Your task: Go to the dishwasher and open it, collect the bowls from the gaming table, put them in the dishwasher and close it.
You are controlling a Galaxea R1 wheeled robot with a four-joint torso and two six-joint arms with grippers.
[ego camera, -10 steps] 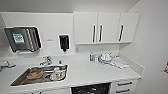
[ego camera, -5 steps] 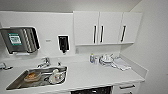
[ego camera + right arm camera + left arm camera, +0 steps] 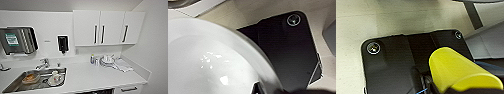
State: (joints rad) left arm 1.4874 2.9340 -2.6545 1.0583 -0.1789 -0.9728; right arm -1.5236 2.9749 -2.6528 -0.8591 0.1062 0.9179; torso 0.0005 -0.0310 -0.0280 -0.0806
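The dishwasher [image 3: 96, 91] shows as a dark sliver under the white counter [image 3: 100, 77], at the bottom edge of the head view. A yellow bowl [image 3: 458, 70] looms large in the left wrist view, above the robot's dark plate and the pale floor; my left gripper [image 3: 432, 87] is shut on its near rim. A glossy white bowl [image 3: 205, 57] sits just as close in the right wrist view, with my right gripper [image 3: 259, 89] shut on its edge. The gaming table is out of view.
A steel sink [image 3: 15, 86] on the left holds a brown dish and a white cup. White dishes, a small bottle and a cloth [image 3: 122, 65] lie at the counter's back right. White wall cabinets [image 3: 107, 27] hang above. A side wall closes off the right.
The camera has moved closer to the counter: cabinets and sink look larger, and the dishwasher's dark opening has slid down to the picture's bottom edge.
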